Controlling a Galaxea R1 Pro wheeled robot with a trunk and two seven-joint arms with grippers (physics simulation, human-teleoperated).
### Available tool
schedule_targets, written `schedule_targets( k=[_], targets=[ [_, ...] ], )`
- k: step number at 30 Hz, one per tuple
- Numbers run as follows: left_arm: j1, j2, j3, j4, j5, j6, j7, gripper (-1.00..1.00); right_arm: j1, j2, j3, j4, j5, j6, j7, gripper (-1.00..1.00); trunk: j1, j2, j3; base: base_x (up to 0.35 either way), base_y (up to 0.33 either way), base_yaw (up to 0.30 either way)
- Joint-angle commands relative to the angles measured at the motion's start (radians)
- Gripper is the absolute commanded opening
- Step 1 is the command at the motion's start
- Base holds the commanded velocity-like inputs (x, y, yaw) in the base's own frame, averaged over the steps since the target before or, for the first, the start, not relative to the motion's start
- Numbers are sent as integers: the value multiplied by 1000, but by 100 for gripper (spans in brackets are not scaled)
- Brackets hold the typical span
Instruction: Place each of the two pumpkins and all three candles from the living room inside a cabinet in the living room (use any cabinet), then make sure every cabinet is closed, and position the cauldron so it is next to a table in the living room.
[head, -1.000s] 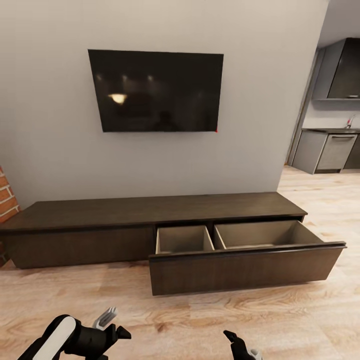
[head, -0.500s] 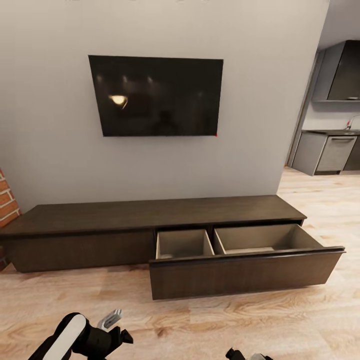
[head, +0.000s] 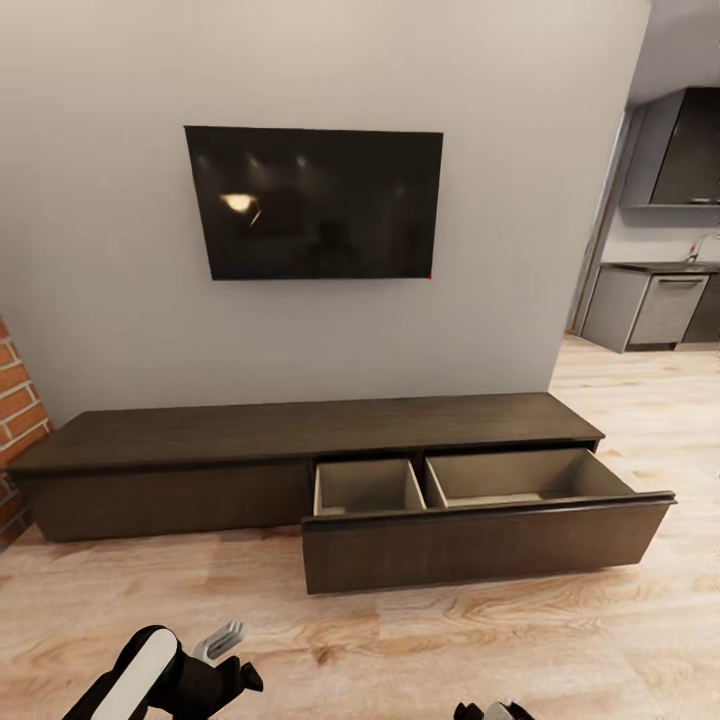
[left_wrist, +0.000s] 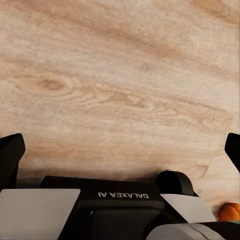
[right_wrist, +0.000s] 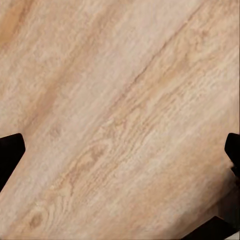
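The cabinet (head: 170, 470) is a long low dark-brown unit under the wall TV. Its right drawer (head: 480, 540) is pulled out, and both pale compartments are bare. My left gripper (head: 235, 660) hangs open low over the wood floor, well short of the drawer. In the left wrist view the left gripper (left_wrist: 120, 150) has its fingertips wide apart with nothing between them. A sliver of an orange pumpkin (left_wrist: 229, 212) peeks out beside my base. My right gripper (right_wrist: 120, 150) is open over bare floor. The candles and the cauldron are out of view.
A black TV (head: 315, 200) hangs on the grey wall. A brick surround (head: 15, 420) stands at the left edge. Grey kitchen units (head: 660, 305) lie through the opening on the right. Wood floor (head: 400, 640) stretches between me and the drawer.
The whole picture has shifted as the camera moved: the cabinet looks slightly smaller and farther. The drawer stays open. My right gripper now sits nearly off the bottom edge.
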Motion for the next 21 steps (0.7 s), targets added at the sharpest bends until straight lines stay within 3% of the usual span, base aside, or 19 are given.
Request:
schedule_targets(
  k=[1, 7, 10, 13, 19, 21],
  targets=[
    [0, 0, 0, 0, 0, 0, 0, 100, 0, 0, 11, -9, 6, -6, 2, 100, -4, 7, 3, -157, 0, 0],
    [0, -3, 0, -1, 0, -2, 0, 100, 0, 2, 69, -66, 42, -43, 13, 100, -27, 49, 22, -43, 0, 0],
    [0, -4, 0, 0, 0, -4, 0, 100, 0, 2, 119, -70, 112, -50, 12, 100, -38, 70, 31, -5, 0, 0],
    [0, -3, 0, 0, 0, -6, 0, 100, 0, 3, 139, -71, 154, -52, 12, 100, -50, 91, 41, -1, 0, 0],
    [0, -3, -2, 0, -11, -8, 2, 100, 0, 3, 148, -77, 168, -52, 12, 100, -73, 133, 59, 0, 0, 0],
    [0, -4, -1, 0, -40, -9, 2, 100, 0, 3, 149, -77, 170, -53, 13, 100, -81, 147, 64, 0, 0, -20]
  ],
)
